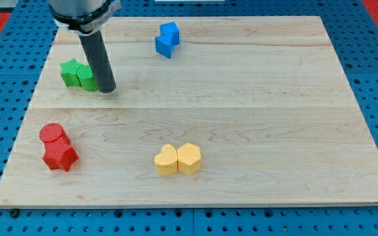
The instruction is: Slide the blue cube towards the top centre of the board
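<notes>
Blue blocks [168, 39] two, green blocks [78, 74] two beside my tip [107, 88]

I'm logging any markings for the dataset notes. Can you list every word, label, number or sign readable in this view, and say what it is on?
None: no readable text, number or sign appears anywhere.
The pale wooden board, the blue blocks, green blocks, red blocks and yellow blocks are all unmarked.
The dark rod, my tip beside the green blocks, is plain too.
</notes>
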Motion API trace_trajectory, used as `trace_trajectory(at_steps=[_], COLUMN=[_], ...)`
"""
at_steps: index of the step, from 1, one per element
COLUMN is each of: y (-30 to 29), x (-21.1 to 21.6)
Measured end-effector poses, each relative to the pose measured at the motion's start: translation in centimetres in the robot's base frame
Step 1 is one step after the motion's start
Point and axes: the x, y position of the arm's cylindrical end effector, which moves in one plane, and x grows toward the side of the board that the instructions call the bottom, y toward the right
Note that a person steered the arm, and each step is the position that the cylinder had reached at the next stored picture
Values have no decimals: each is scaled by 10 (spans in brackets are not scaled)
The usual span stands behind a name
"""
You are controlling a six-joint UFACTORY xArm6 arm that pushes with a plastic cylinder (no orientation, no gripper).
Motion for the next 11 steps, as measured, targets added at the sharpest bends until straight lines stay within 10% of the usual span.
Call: trace_trajectory(at_steps=[3, 5, 11], y=[33, 56, 88], x=[16, -84, -149])
